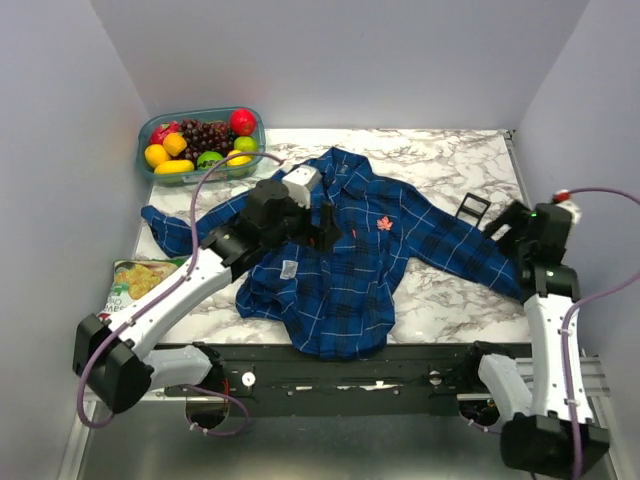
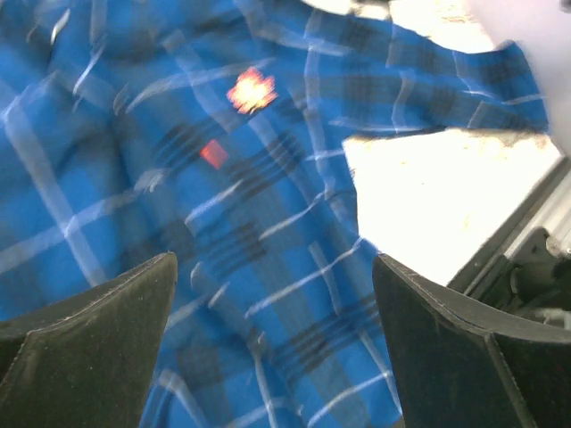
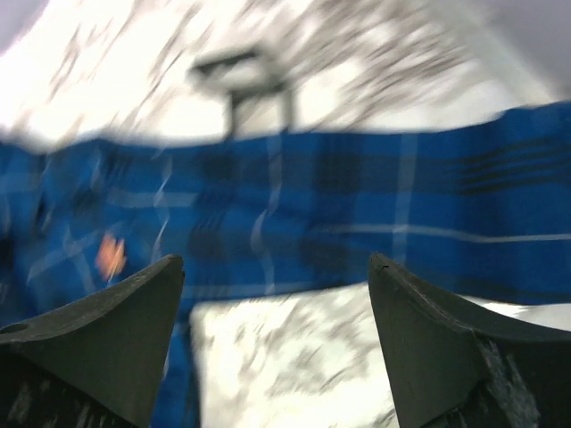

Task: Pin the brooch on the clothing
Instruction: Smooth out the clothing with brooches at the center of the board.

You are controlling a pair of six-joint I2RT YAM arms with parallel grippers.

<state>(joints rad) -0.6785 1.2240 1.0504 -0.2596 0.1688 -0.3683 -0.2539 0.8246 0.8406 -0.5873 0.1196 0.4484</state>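
Item, brooch (image 1: 383, 224): I see it resting on the chest of the shirt (image 1: 340, 290), which lies spread front-up on the marble table (image 1: 450, 160). Whether it is pinned I cannot tell. Item, left gripper (image 2: 272, 263): fingers spread wide, holding nothing, above the shirt front near the brooch. Item, right gripper (image 3: 277, 267): fingers spread, holding nothing, over one sleeve near the black case (image 1: 472, 209).

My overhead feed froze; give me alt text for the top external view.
A blue plaid shirt lies spread on a marble table, a small red brooch on its front. The left gripper hangs over the shirt beside the brooch; the right gripper sits by one sleeve.
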